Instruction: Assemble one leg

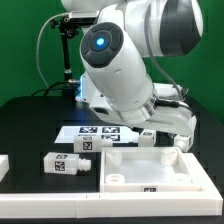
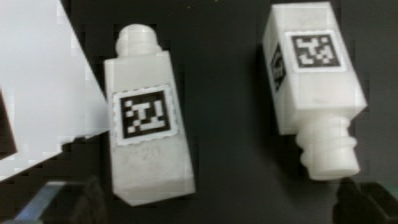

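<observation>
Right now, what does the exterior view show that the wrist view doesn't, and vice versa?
Exterior only: the arm, the marker board, the panel, and two legs lying toward the exterior view's left. Wrist only: a close look at two legs lying side by side, tags up, narrow ends pointing opposite ways: leg A, leg B. Both: the black table and white tagged legs; I can't tell whether the wrist view's pair appears in the exterior view.

Leg count, exterior view: four visible. Two on exterior view's left of panel, two at panel's far edge. Panel: one. Marker board: one, behind panel.
</observation>
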Robot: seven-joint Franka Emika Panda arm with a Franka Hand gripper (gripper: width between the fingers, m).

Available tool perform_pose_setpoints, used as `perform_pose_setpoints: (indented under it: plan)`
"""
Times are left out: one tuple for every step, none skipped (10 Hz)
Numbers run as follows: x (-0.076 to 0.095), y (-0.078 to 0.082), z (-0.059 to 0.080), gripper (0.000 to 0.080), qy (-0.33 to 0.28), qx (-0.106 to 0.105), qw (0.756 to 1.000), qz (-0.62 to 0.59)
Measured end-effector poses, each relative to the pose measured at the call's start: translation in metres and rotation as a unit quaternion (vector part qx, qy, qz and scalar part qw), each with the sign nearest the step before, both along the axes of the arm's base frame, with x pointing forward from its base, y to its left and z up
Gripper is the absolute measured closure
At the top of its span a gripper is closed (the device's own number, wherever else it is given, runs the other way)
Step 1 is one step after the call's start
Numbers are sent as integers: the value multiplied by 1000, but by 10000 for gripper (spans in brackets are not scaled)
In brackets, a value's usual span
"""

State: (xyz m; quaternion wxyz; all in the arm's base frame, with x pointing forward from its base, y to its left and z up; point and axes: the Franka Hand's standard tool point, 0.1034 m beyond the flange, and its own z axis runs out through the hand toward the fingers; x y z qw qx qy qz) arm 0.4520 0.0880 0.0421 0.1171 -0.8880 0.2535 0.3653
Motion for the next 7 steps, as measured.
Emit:
perform_pose_setpoints:
  plan:
    - [0, 0, 0, 150, 0, 0, 1000, 0]
    - [-6, -2, -3, 150, 4, 24, 1000, 3]
    - [-20, -10, -13, 150, 33, 62, 997, -9]
    - [-22, -16, -21, 150, 48, 75, 996, -9]
    - [-20, -16, -20, 150, 46, 88, 995, 0]
    - [-20, -18, -21, 150, 47, 90, 995, -2]
    - [-20, -17, -22, 150, 49, 79, 996, -7]
